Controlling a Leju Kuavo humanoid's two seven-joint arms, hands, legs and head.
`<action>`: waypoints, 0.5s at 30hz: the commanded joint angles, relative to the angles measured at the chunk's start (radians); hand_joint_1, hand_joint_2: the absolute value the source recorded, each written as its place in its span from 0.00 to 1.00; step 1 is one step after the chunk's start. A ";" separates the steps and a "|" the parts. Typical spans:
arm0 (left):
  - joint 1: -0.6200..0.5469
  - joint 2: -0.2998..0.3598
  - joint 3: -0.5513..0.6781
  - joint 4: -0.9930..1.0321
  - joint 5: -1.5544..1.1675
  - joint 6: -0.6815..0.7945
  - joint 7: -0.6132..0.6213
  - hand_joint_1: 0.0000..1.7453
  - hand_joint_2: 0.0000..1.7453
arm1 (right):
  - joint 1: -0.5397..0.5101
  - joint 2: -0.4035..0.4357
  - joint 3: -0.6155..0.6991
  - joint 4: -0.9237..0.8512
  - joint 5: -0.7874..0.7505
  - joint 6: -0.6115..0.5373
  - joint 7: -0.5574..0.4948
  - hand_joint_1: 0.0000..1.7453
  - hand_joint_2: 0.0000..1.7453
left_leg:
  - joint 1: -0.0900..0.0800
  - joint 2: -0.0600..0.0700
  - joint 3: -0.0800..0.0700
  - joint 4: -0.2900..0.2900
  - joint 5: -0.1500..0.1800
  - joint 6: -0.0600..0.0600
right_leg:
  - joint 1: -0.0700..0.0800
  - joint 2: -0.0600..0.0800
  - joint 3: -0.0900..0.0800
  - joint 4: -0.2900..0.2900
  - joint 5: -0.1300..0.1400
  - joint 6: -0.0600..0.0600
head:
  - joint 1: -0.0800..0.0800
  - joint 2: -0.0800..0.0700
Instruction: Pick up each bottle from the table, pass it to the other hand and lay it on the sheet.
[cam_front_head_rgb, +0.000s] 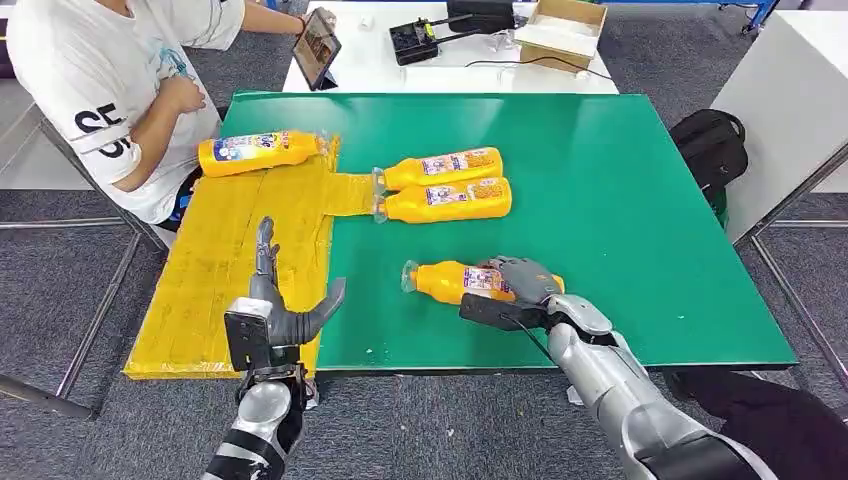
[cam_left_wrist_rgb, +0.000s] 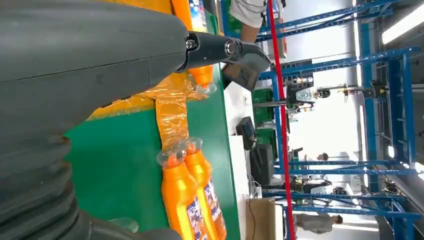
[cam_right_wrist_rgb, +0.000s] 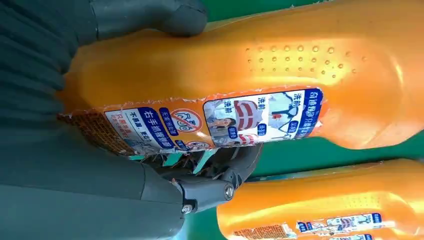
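Lying on its side near the front edge of the green counter (cam_front_head_rgb: 620, 230), an orange bottle (cam_front_head_rgb: 440, 281) is wrapped by the right hand (cam_front_head_rgb: 515, 285), whose fingers (cam_right_wrist_rgb: 200, 187) curl over the labelled body while the thumb presses the other side; the bottle rests on the counter, cap toward the yellow sheet (cam_front_head_rgb: 230, 270). In the right wrist view the held bottle's label and dimpled shoulder show close up, with another orange bottle just beyond it.

The left hand (cam_front_head_rgb: 285, 310) hovers over the sheet's near end, holding nothing, fingers straight and thumb spread wide.

Two more orange bottles (cam_front_head_rgb: 445, 185) lie side by side, touching, in the middle of the counter, their caps at the sheet's edge. A fourth orange bottle (cam_front_head_rgb: 258, 152) lies on the sheet at its far end.

A person in a white shirt (cam_front_head_rgb: 110, 90) sits beside the counter's far left corner, holding a tablet (cam_front_head_rgb: 316, 47). A black backpack (cam_front_head_rgb: 712, 145) sits on the floor to the right.
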 joint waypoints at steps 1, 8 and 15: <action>-0.021 0.001 0.009 0.067 0.007 -0.005 0.003 0.00 1.00 | 0.033 -0.014 -0.003 0.077 -0.033 0.052 -0.039 1.00 1.00 | 0.001 -0.003 0.003 -0.003 0.000 0.001 | 0.001 -0.004 0.005 -0.003 -0.001 -0.003 | 0.000 0.000; 0.011 -0.025 0.026 0.063 -0.018 0.010 0.003 0.00 1.00 | 0.349 0.231 -0.287 -0.703 -0.273 -0.405 -0.306 1.00 1.00 | 0.003 0.006 -0.001 0.000 -0.002 0.000 | 0.004 0.006 0.001 0.001 0.000 -0.003 | 0.007 0.000; 0.004 -0.029 0.025 0.075 -0.016 0.008 0.003 0.00 1.00 | 0.382 0.231 -0.310 -0.779 -0.297 -0.429 -0.316 1.00 1.00 | 0.001 -0.004 -0.008 0.000 -0.002 0.001 | 0.001 -0.004 -0.006 0.001 -0.005 -0.001 | 0.000 0.000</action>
